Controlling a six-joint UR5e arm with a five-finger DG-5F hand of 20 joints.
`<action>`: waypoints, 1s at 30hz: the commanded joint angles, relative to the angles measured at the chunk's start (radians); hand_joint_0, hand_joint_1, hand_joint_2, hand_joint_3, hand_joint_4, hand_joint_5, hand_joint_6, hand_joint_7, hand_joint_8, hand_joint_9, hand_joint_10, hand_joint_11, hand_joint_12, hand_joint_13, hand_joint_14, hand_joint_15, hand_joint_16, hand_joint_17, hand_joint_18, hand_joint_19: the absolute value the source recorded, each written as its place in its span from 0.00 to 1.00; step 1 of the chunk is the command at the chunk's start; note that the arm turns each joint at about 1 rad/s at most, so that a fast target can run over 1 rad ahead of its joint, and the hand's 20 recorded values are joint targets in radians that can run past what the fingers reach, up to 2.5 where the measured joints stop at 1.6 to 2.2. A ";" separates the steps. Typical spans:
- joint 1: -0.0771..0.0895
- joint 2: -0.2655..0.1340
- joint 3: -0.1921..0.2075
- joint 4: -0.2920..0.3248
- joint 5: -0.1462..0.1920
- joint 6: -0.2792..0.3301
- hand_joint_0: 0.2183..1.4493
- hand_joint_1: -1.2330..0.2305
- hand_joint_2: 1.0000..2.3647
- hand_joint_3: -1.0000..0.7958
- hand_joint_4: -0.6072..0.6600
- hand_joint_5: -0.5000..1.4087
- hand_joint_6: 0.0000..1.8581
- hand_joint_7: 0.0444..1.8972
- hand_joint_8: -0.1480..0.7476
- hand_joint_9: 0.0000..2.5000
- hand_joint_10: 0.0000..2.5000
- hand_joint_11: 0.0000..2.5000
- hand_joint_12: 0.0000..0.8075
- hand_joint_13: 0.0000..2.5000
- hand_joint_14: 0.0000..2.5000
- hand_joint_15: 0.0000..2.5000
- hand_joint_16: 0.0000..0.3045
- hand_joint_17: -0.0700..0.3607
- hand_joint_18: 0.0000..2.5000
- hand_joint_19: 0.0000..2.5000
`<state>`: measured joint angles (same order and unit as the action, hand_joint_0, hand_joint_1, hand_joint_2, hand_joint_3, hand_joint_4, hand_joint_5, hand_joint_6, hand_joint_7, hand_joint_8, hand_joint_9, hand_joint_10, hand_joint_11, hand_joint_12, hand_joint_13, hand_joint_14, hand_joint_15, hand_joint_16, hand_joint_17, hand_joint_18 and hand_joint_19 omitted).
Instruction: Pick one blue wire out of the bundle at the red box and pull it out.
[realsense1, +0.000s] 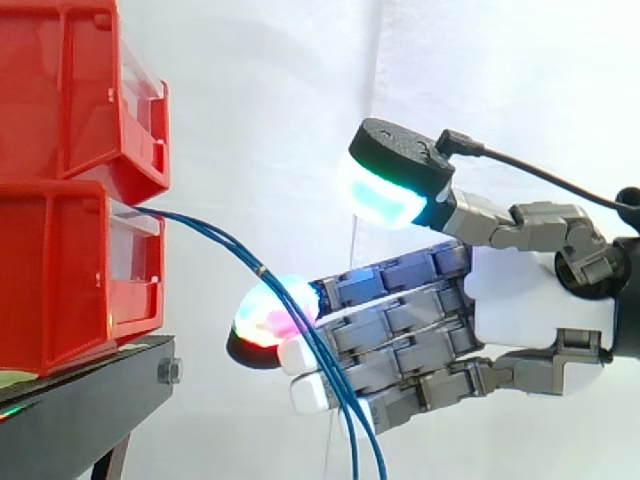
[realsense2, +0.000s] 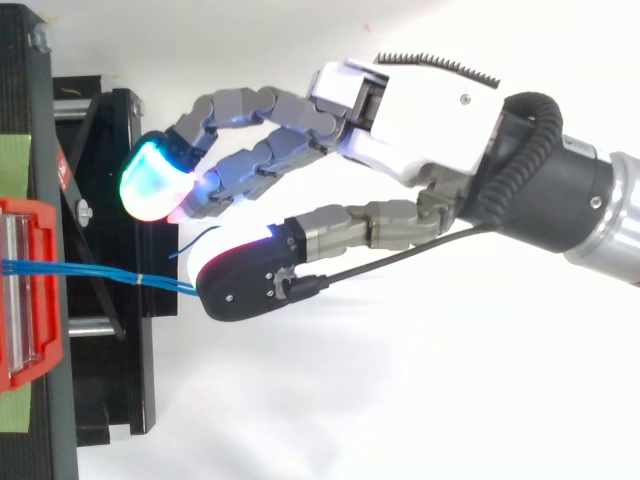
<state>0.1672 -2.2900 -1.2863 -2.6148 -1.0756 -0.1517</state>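
**Bins:** two red bins, stacked, upper bin (realsense1: 70, 90) on lower bin (realsense1: 60, 270), set on a black stand (realsense1: 90, 405) at the side view's left edge.

**Wires** (realsense1: 215, 235): thin blue bundle. It leaves the lower bin's front lip and sags out and down to the right. A small band (realsense1: 262, 268) binds it clear of the bin. It crosses the near side of the fingers (realsense1: 400, 330) and runs off the bottom edge. From above, the wires (realsense2: 90, 272) run straight from the bin front to beneath the thumb pad.

**Hand** (realsense1: 530, 300): enters from the right, spread open, gripping nothing. The fingers are nearly straight, levelled at the bins. The glowing tip (realsense1: 262, 322) is near the stand's edge, apart from the bin fronts. The thumb (realsense1: 390, 185) is raised well above the fingers, with a wide gap between. Whether the wires touch the fingers cannot be told.

**Room:** free white curtain (realsense1: 260, 100) above the thumb; open air beneath the hand, right of the stand.
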 joint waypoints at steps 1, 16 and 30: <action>0.006 -0.026 0.001 0.041 0.003 -0.002 0.23 0.38 0.00 0.28 0.76 0.18 0.27 0.44 0.58 0.28 0.00 0.11 0.59 0.28 0.00 0.14 0.22 0.51 0.27 0.20; 0.034 -0.039 0.001 0.078 0.005 -0.014 0.26 0.37 0.00 0.29 0.77 0.18 0.27 0.49 0.56 0.29 0.00 0.12 0.57 0.28 0.00 0.14 0.21 0.49 0.28 0.20; 0.058 -0.049 0.007 0.116 0.025 -0.037 0.29 0.35 0.01 0.33 0.76 0.19 0.27 0.55 0.56 0.29 0.00 0.12 0.56 0.29 0.00 0.14 0.20 0.48 0.29 0.20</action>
<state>0.2223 -2.3379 -1.2798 -2.5015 -1.0561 -0.1877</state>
